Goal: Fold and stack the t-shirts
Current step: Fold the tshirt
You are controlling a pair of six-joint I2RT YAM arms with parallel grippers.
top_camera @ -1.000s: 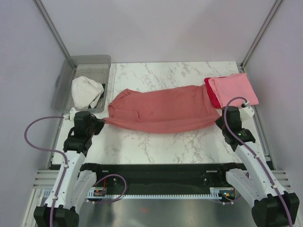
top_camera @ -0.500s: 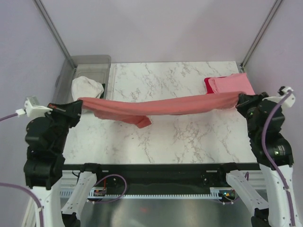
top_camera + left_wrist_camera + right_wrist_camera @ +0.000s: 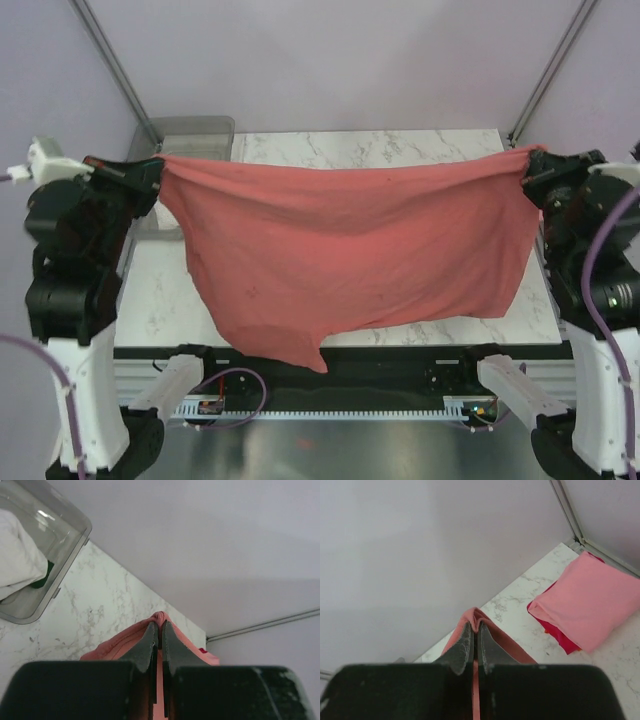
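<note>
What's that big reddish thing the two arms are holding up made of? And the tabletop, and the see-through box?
The salmon-red t-shirt looks like soft, matte cloth: it sags and drapes in folds. The table looks like white marble with grey veins, though it could be a printed surface. The bin seems to be clear, glossy plastic: a white cloth shows through its wall.

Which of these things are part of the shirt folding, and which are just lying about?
In the job:
salmon shirt, held up between left claw and right claw
pink shirt, folded on top of the red shirt

Lying about:
clear bin
white cloth inside it
</note>
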